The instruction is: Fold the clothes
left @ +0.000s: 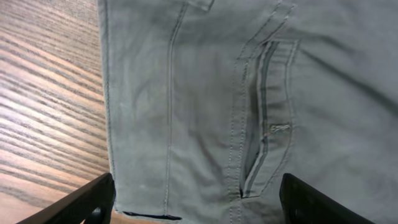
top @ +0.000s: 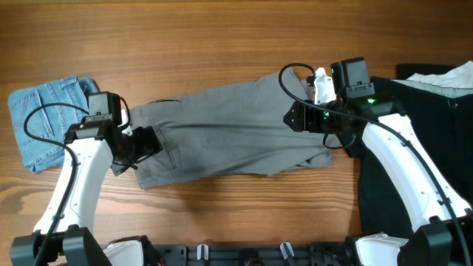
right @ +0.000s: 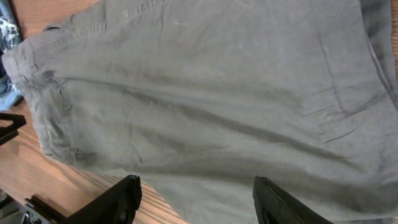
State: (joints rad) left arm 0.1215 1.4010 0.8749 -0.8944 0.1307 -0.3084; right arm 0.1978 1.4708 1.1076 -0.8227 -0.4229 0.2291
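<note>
The grey trousers [top: 229, 133] lie folded lengthwise across the middle of the table, waistband end at the left. My left gripper [top: 148, 144] is open above the waistband end, a stitched back pocket [left: 264, 124] between its fingers [left: 196, 202]. My right gripper [top: 295, 118] is open above the leg end; its fingers [right: 196, 199] are over the body of the trousers. Light-blue denim shorts [top: 48, 118] lie folded at the far left. A black garment [top: 414, 148] lies at the right under the right arm.
A whitish cloth [top: 436, 77] lies on the black garment at the back right corner. Bare wood table [top: 222, 44] runs behind and in front of the trousers. The robot base rail [top: 244, 255] is at the front edge.
</note>
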